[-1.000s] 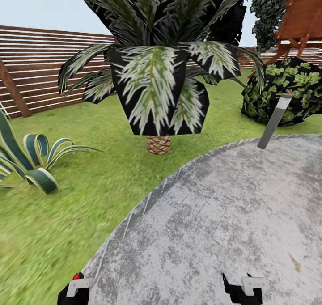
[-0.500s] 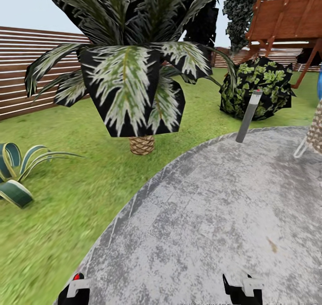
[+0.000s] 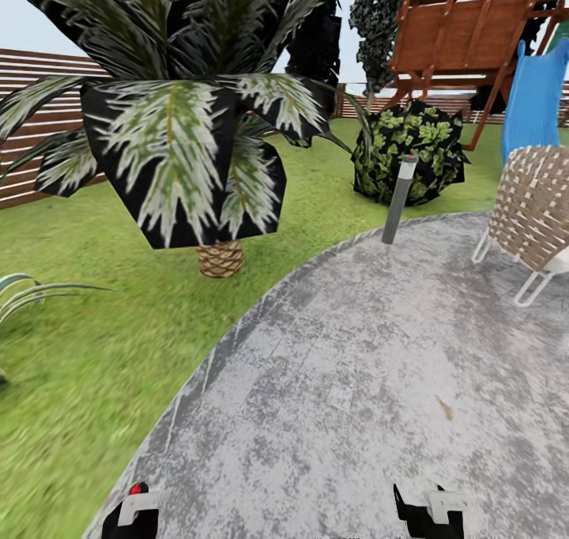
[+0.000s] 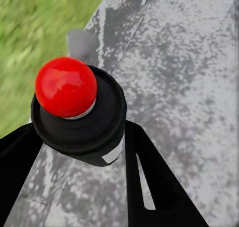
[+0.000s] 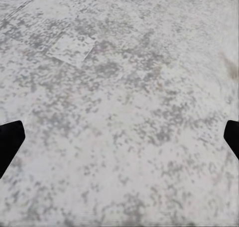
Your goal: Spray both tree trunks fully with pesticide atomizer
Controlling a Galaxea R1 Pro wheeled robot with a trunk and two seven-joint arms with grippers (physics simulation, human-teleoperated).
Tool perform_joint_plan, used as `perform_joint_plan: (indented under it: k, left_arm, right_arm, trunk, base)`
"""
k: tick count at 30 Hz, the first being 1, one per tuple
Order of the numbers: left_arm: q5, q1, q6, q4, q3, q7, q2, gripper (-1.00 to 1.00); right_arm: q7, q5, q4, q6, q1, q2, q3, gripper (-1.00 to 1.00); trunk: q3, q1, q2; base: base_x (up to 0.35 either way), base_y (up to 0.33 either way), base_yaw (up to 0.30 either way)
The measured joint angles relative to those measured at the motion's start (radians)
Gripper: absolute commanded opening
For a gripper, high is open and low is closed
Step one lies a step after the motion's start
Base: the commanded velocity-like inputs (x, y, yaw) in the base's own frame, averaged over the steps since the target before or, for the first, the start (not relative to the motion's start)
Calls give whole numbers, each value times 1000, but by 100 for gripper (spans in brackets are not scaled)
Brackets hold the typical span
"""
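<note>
- Left gripper [image 4: 79, 152]: black fingers [image 4: 149, 182] clamped either side of the small black pesticide atomizer w/ round red tip [image 4: 65, 86]; a white patch shows on its body. In head view the left gripper [image 3: 130, 515] sits at the bottom edge, red tip just visible on top.
- Right gripper [image 5: 119, 137]: only the two black fingertips [image 5: 9, 142] at the far edges of its wrist view, spread wide, nothing between them. In head view the right gripper [image 3: 431, 511] is low at the bottom edge, well apart from the left.
- Under both grippers: mottled grey stone paved patio [image 3: 356, 381] w/ a curved edge; green lawn [image 3: 71, 381] beside it on the left.
- Short grey post light w/ red top [image 3: 398, 199] stands at the patio's far edge.
- Broad striped-leaf plant w/ scaly tan base [image 3: 182, 152] on the grass, left of the post.
- Round dark bush w/ pale green leaves [image 3: 407, 156] behind the post.
- Woven beige chair on white wire legs [image 3: 529, 215] at the patio's right edge.
- Further back: brown wooden play frame [image 3: 474, 33] w/ blue slide [image 3: 533, 100]; brown slatted fence [image 3: 35, 96] along the left.
</note>
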Motion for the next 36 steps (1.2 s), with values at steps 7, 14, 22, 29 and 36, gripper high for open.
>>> perform_joint_plan:
  k: [7,14,22,29,36]
  left_arm:
    - [-1,0,0,1,-2,-1,0,-100]
    - [-2,0,0,5,-2,-1,0,-100]
    - [-2,0,-1,7,-2,-1,0,-100]
    - [-2,0,-1,10,-3,-1,0,-100]
    - [-2,0,-1,12,-1,-1,0,-100]
  right_arm:
    - [-1,-1,-4,-1,0,-6,-3,100]
    - [-2,0,-3,-2,0,-6,-3,100]
    - [-2,0,-2,-2,0,-4,-2,100]
    - [-2,0,-1,-2,0,-3,-2,100]
    - [-2,0,0,-2,0,-3,-2,100]
  trunk:
    - [0,0,0]
    - [0,0,0]
    - [0,0,0]
    - [0,0,0]
    - [0,0,0]
  base:
    - [0,0,-269]
    - [0,0,-269]
    - [0,0,-269]
    - [0,0,-269]
    - [0,0,-269]
